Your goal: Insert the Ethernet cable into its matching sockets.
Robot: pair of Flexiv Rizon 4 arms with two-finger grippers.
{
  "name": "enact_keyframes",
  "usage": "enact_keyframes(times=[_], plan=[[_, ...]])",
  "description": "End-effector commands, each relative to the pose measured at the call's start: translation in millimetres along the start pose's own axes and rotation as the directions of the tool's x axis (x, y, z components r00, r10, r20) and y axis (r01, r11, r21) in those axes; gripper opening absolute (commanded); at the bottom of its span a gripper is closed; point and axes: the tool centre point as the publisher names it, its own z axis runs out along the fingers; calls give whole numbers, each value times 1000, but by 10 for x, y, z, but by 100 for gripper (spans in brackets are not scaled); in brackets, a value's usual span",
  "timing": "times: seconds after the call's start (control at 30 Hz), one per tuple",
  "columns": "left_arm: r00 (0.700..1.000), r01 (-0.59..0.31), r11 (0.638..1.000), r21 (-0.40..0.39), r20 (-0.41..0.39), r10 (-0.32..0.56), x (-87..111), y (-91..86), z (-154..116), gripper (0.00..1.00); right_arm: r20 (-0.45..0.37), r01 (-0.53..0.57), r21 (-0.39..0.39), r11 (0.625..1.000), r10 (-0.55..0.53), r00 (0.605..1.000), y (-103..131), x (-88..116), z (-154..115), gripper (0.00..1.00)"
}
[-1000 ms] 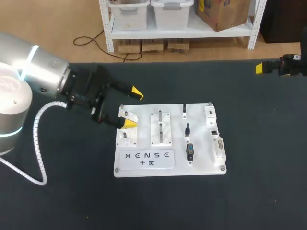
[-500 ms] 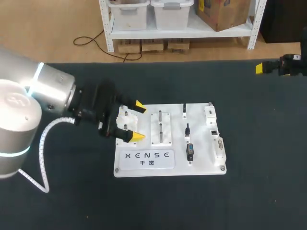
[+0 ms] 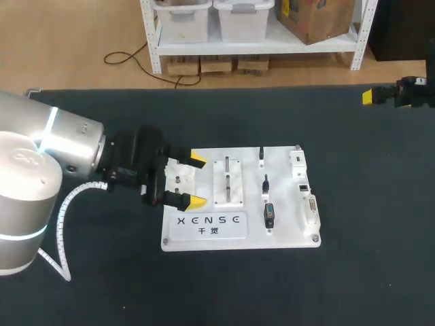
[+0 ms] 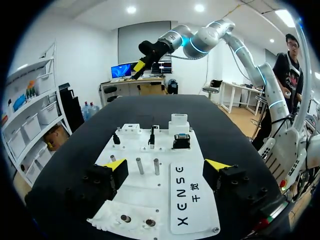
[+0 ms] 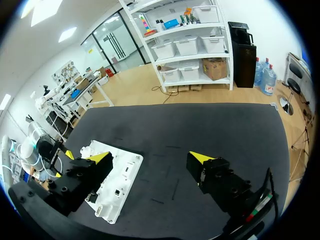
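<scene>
The left arm lies low, in from the left, the left gripper (image 3: 196, 181) spread wide astride the peg block (image 3: 178, 180) at the white board's (image 3: 279, 239) left end; the right gripper (image 5: 150, 157) hangs with fingers apart over the worktop's (image 3: 367, 204) far right corner. Small black plugs (image 3: 266, 183) stand right of the board's middle, sockets (image 3: 303, 187) along its right edge; which is the Ethernet one is too small to tell.

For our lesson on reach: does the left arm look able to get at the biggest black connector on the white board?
Probably yes. The left pincer is open and empty over the white board's left end; between it and the black connector stand only short pegs, which it could likely pass above.
</scene>
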Motion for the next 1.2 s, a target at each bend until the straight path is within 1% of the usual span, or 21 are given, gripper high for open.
enact_keyframes(times=[0.03,0.13,0.2,0.23,0.3,0.33,0.37,0.53,0.57,0.67,0.73,0.83,0.87,0.9,0.93,1.07,1.2], plan=[[1000,-1,1000,0,2,1,11,8,12,100,0,0,1,1000,0,1000,3,1,-4,100],[1000,-1,1000,0,2,1,11,8,12,100,0,0,1,1000,0,1000,3,1,-4,100],[1000,-1,1000,0,2,1,11,8,12,100,-30,23,39,999,-22,999,73,22,71,100],[1000,-1,1000,0,2,1,11,8,12,100,-41,41,68,997,-38,998,153,37,120,100],[1000,-1,1000,0,2,1,11,8,12,100,-66,5,58,998,-1,998,305,66,229,100],[1000,-1,1000,0,2,1,11,8,12,100,-96,18,71,997,-11,995,403,88,305,100],[1000,-1,1000,0,2,1,11,8,12,100,-101,11,46,999,-6,995,521,107,362,100],[1000,-1,1000,0,2,1,11,8,12,100,-226,53,56,997,-39,973,1032,197,671,100],[1000,-1,1000,0,2,1,11,8,12,100,-245,68,65,996,-50,968,1119,224,717,100],[1000,-1,1000,0,2,1,11,8,12,100,-313,79,114,990,-39,949,1300,347,839,100],[1000,-1,1000,0,2,1,11,8,12,100,-355,83,148,986,-25,935,1381,458,903,100],[1000,-1,1000,0,2,1,11,8,12,100,-420,70,206,976,24,907,1470,651,996,100],[1000,-1,1000,0,2,1,11,8,12,100,-429,76,215,974,25,903,1489,688,1012,100],[1000,-1,1000,0,2,1,11,8,12,100,-448,84,237,968,32,893,1531,771,1045,100],[1000,-1,1000,0,2,1,11,8,12,100,-461,86,257,962,44,886,1549,827,1067,100],[1000,-1,1000,0,2,1,11,8,12,100,-497,119,299,947,48,866,1598,1029,1147,100],[1000,-1,1000,0,2,1,11,8,12,100,-526,139,332,933,61,848,1605,1160,1197,100]])
